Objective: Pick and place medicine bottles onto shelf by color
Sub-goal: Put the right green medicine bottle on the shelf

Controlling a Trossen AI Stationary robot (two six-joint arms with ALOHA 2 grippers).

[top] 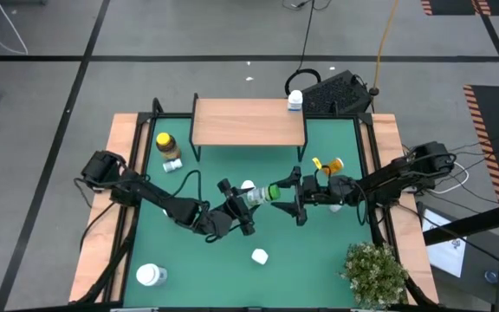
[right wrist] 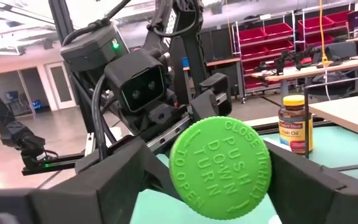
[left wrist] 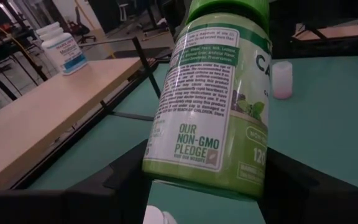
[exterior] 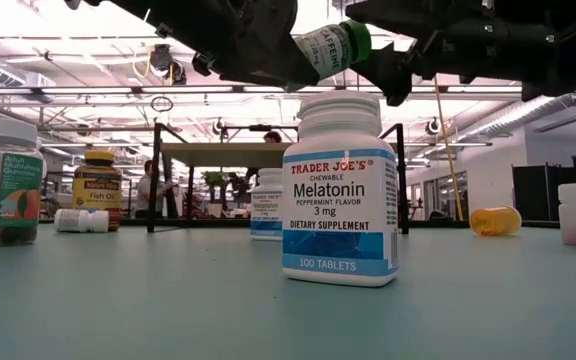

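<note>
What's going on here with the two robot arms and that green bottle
The left gripper holds a green-capped bottle up over the middle of the green table. The right gripper has its fingers on either side of the green cap, looking like a handoff between arms. The wooden shelf at the back has one white bottle on its corner; other bottles sit scattered on the table.

Evenly bright, lit by ceiling strip lights (exterior: 58, 90). Soft shadows only. Glare blown out overhead in low view. Near green-capped bottle (left wrist: 216, 93) slightly soft in left wrist view.
</note>
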